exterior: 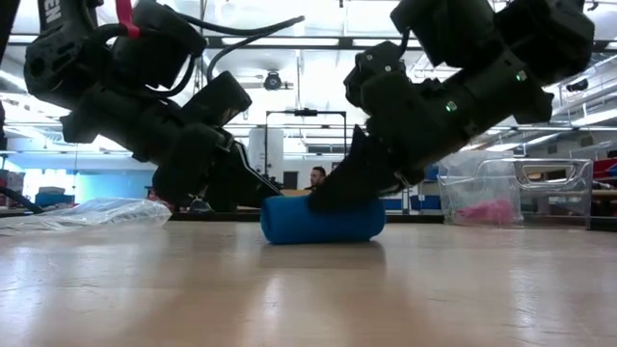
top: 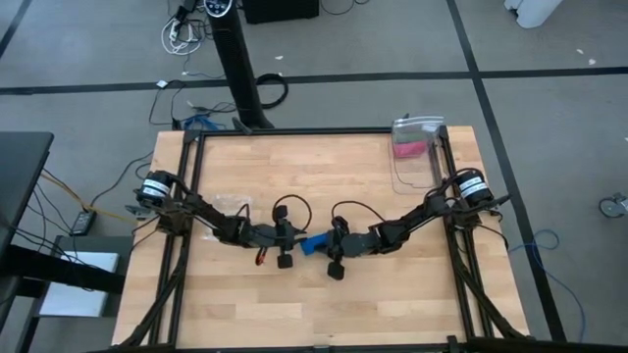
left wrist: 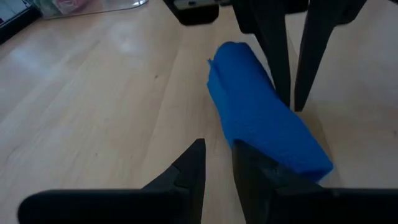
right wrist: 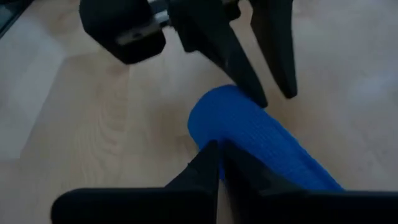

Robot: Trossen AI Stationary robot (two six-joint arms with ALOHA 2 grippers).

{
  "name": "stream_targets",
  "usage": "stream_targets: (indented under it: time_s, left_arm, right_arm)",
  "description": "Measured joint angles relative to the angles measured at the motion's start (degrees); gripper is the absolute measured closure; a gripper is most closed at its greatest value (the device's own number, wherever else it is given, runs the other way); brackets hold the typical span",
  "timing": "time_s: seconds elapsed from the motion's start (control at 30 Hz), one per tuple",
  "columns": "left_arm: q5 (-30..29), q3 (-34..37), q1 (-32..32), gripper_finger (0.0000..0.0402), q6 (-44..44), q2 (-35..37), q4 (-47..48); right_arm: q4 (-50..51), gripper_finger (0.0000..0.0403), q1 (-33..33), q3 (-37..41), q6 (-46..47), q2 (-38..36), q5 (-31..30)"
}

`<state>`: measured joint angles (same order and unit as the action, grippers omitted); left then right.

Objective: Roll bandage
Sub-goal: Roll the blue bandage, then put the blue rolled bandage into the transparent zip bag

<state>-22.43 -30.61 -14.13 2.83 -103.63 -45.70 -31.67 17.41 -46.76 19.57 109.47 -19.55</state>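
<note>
Grippers (top: 310, 245) flanking crosswise bandage (top: 315, 243)

In the high view the bandage (top: 315, 243) shows only as a small blue sliver between the two wrists; its wound shape cannot be made out there. The left gripper (left wrist: 217, 165) hides the roll's near end in its own wrist view, and whether its fingers touch the fabric cannot be told. In the right wrist view the right gripper (right wrist: 219, 158) covers the roll's near part. In the low view both arms run off the upper edge. The person (exterior: 317, 178) beyond the grippers is too small to tell.
</note>
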Motion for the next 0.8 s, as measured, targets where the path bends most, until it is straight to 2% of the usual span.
stream_targets:
  time_s: [0.23, 0.4, 0.57, 0.73, 0.8]
  left_arm:
    - [-0.1, 0.0, 0.0, 0.0316, -0.7, 0.0, 1.3]
    - [-1.2, 0.0, -0.2, 0.0316, -2.7, 0.4, 3.0]
    - [-3.6, 0.0, -1.0, 0.0316, -3.4, 7.6, 16.6]
    - [-3.4, -0.4, -4.7, 0.0316, 2.0, 20.5, 34.9]
    - [-3.0, -2.0, -7.1, 0.0316, 5.9, 25.0, 45.9]
  right_arm:
    - [-0.5, 0.036, 1.1, 0.0, -2.1, -3.9, -0.5]
    - [0.3, 0.0361, 1.3, -0.1, -4.3, -5.8, -3.5]
    - [1.0, 0.0361, 1.2, -0.1, -5.2, -5.9, -3.6]
    - [1.1, 0.0355, 1.2, -0.1, -5.6, -6.0, -3.5]
    - [1.2, 0.0353, 1.2, -0.2, -5.8, -6.0, -3.5]
